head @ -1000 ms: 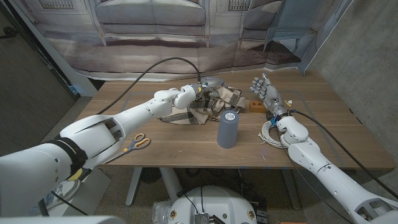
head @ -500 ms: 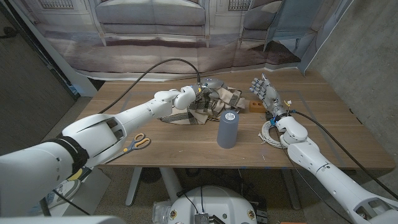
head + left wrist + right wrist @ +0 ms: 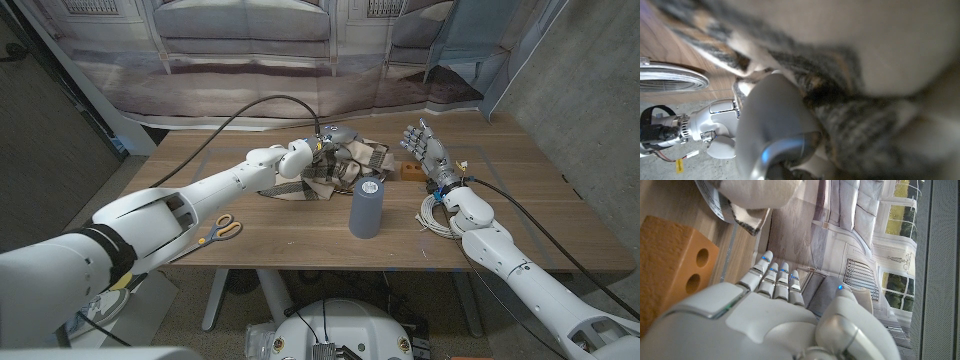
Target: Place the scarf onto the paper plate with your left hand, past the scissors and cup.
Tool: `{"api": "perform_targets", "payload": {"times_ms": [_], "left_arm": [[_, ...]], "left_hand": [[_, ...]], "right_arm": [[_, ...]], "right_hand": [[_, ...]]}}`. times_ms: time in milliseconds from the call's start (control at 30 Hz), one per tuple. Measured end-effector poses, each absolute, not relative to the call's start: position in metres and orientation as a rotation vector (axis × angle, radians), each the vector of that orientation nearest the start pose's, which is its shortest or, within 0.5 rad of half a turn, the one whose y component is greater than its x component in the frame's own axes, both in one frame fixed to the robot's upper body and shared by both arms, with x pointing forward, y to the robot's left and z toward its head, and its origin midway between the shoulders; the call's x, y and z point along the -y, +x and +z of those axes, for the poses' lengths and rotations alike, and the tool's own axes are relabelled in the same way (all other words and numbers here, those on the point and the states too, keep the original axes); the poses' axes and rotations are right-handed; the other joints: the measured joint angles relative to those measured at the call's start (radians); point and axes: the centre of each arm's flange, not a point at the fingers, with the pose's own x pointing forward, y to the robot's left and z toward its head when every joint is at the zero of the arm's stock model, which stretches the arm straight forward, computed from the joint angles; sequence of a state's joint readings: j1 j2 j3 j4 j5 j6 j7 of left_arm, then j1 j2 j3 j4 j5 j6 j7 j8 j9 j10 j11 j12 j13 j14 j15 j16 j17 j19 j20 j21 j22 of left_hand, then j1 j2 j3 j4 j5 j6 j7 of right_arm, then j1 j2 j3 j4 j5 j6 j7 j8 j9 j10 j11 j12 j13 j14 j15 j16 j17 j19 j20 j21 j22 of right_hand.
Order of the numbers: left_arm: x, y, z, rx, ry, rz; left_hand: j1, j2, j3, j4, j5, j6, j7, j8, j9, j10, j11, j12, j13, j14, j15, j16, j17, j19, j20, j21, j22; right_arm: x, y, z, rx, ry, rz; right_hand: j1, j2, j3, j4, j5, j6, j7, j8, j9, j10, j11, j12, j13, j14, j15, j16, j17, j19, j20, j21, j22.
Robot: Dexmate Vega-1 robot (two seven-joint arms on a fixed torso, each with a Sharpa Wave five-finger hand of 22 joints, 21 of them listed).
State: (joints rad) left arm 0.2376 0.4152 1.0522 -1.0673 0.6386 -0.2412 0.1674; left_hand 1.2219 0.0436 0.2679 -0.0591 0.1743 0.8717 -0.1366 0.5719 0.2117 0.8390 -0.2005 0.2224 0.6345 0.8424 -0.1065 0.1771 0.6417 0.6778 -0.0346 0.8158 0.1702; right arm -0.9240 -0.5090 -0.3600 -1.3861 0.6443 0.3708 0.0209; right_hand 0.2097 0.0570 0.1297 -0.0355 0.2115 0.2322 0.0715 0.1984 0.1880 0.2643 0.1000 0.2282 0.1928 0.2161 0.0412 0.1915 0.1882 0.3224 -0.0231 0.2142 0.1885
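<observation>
**Left hand on the scarf at the far side of the table**

The left hand (image 3: 335,140) is out over the far middle of the table, fingers curled down into the scarf (image 3: 318,176), gripping a fold of the plaid cloth. From its wrist camera the cloth (image 3: 865,100) is pressed right up against the lens, blurred grey and tan, with a pale finger (image 3: 775,130) wrapped in it. The scarf lies heaped under and around that hand, its edge spilling toward the near side; a rim of the plate (image 3: 715,205) peeks out beneath the cloth in the right wrist view, so the scarf is lying on the plate.

Just in front of the heap stands the grey cup (image 3: 366,207), upside down, near the scarf. Well to the left, by the near edge, lie the scissors (image 3: 220,230) with yellow and blue handles.

Over on the right, the right hand (image 3: 425,150) stands upright, fingers spread, holding nothing. An orange block (image 3: 408,171) sits just beside it, and a coil of white cable (image 3: 432,214) lies by its wrist.
</observation>
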Motion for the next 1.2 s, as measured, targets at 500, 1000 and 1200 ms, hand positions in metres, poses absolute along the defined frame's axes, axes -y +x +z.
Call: {"api": "perform_targets", "payload": {"times_ms": [500, 1000, 1200], "left_arm": [[-0.070, 0.675, 0.058, 0.951, 1.590, -0.253], [-0.073, 0.671, 0.060, 0.955, 1.586, -0.255], [-0.075, 0.672, 0.060, 0.940, 1.598, -0.258]], "left_hand": [[-0.119, -0.045, -0.048, 0.054, 0.008, -0.007, -0.007, -0.003, 0.000, -0.031, -0.005, -0.034, -0.051, -0.060, 0.020, 0.005, -0.093, -0.048, 0.027, -0.051, 0.000], [-0.215, -0.083, -0.083, 0.105, 0.035, -0.052, -0.029, -0.070, -0.026, -0.129, -0.003, -0.042, -0.102, -0.161, 0.042, 0.005, -0.154, -0.115, 0.076, -0.119, 0.004], [-0.222, -0.088, -0.090, 0.112, 0.043, -0.065, -0.031, -0.089, -0.026, -0.142, -0.002, -0.042, -0.111, -0.181, 0.042, 0.005, -0.165, -0.136, 0.086, -0.136, 0.005]], "right_arm": [[0.273, 0.627, -0.039, 0.664, 0.061, 0.242], [0.271, 0.627, -0.039, 0.663, 0.059, 0.244], [0.270, 0.627, -0.039, 0.661, 0.058, 0.246]], "right_hand": [[0.000, 0.000, -0.004, -0.004, 0.000, 0.000, 0.000, 0.000, 0.000, 0.000, 0.000, 0.000, 0.000, 0.000, 0.000, 0.000, 0.000, 0.000, 0.000, 0.000, 0.000], [0.000, 0.000, -0.004, -0.004, 0.000, 0.000, 0.000, 0.000, 0.000, 0.000, 0.000, 0.000, 0.000, 0.000, 0.000, 0.000, 0.000, 0.000, 0.000, 0.000, 0.000], [0.000, 0.000, -0.004, -0.004, 0.000, 0.000, 0.000, 0.000, 0.000, 0.000, 0.000, 0.000, 0.000, 0.000, 0.000, 0.000, 0.000, 0.000, 0.000, 0.000, 0.000]]}}
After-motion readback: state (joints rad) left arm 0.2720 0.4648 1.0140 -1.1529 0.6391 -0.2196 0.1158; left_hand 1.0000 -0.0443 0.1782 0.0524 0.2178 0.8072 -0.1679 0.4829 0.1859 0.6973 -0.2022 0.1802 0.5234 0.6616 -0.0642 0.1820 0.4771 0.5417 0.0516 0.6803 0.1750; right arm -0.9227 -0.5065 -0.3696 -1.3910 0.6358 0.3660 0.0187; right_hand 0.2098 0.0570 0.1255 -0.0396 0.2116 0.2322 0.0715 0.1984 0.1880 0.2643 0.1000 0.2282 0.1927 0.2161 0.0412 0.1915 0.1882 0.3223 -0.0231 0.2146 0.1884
